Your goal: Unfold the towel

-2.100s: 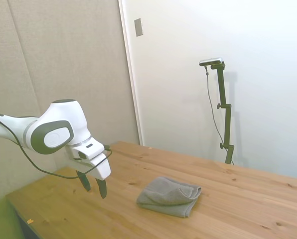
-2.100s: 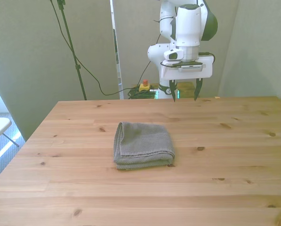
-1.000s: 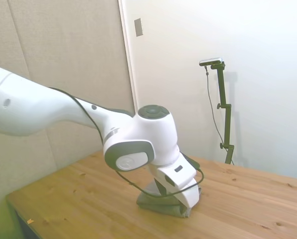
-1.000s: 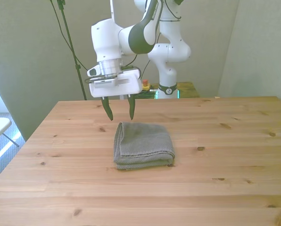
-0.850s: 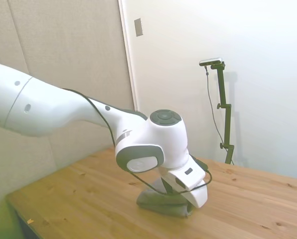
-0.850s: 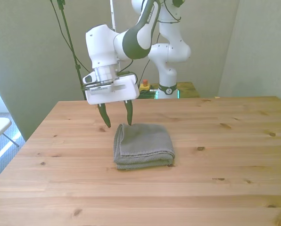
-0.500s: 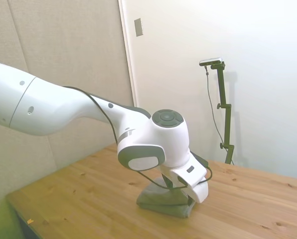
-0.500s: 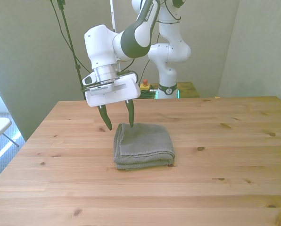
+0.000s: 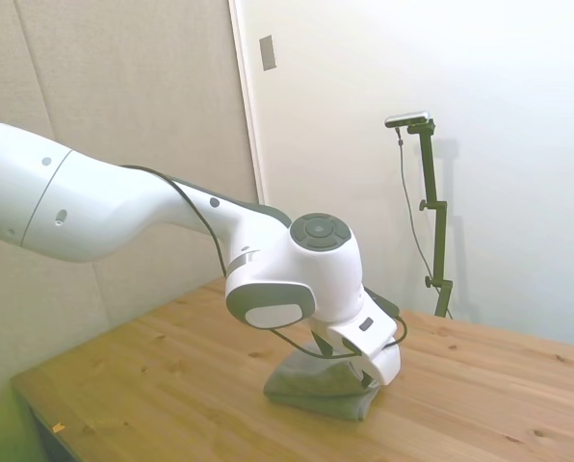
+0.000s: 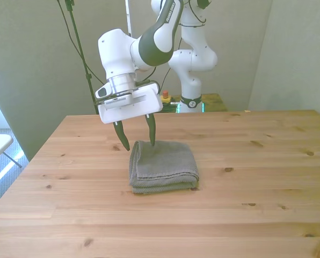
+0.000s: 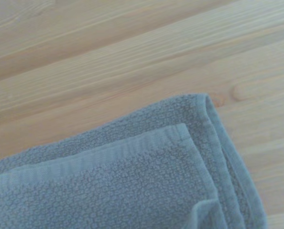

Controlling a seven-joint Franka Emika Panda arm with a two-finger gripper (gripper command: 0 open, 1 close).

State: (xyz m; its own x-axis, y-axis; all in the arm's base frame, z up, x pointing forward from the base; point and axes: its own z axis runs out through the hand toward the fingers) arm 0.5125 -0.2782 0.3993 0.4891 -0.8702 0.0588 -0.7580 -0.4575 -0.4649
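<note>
I see the towel (image 10: 163,165) lying folded on the wooden counter (image 10: 256,177), a little toward the front view's left of the middle, its stacked layers showing along the near edge and along the side toward the front view's left. It is a grey, nubbly cloth, and in the wrist view the towel (image 11: 132,186) shows a hemmed corner of the upper layer lying just inside the rounded fold of the layer beneath, with bare wood around it. My hand (image 10: 137,138) hangs over the towel's far corner on the front view's left, fingers pointing down and spread wide, holding nothing. One fingertip (image 10: 152,141) sits at or just above the towel's far edge; I cannot tell whether it touches the cloth. The other fingertip (image 10: 125,145) is off the towel, over bare counter just beside that corner. In the side view the white hand is in view, and parts of its dark fingers show beneath it against the towel (image 9: 311,385), which lies flat on the counter (image 9: 171,385).
</note>
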